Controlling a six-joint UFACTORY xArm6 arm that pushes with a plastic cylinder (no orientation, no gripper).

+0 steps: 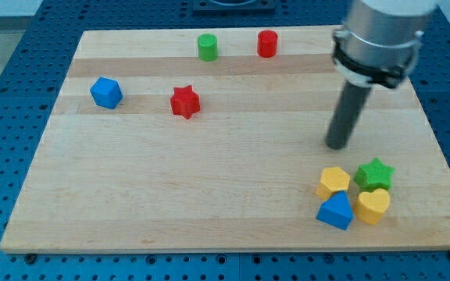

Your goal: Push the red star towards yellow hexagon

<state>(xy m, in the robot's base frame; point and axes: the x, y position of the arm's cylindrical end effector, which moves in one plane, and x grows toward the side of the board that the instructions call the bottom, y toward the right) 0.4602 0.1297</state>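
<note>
The red star (184,101) lies on the wooden board (209,195) in the upper left part of the view. The yellow hexagon (333,181) lies at the lower right, in a tight cluster with other blocks. My tip (337,145) rests on the board just above the yellow hexagon, a short gap away, and far to the right of the red star. The rod rises from the tip toward the view's top right.
A green star (374,173), a yellow heart (373,205) and a blue triangle (335,211) crowd around the yellow hexagon. A blue cube (106,92) lies left of the red star. A green cylinder (207,47) and a red cylinder (267,44) stand near the top edge.
</note>
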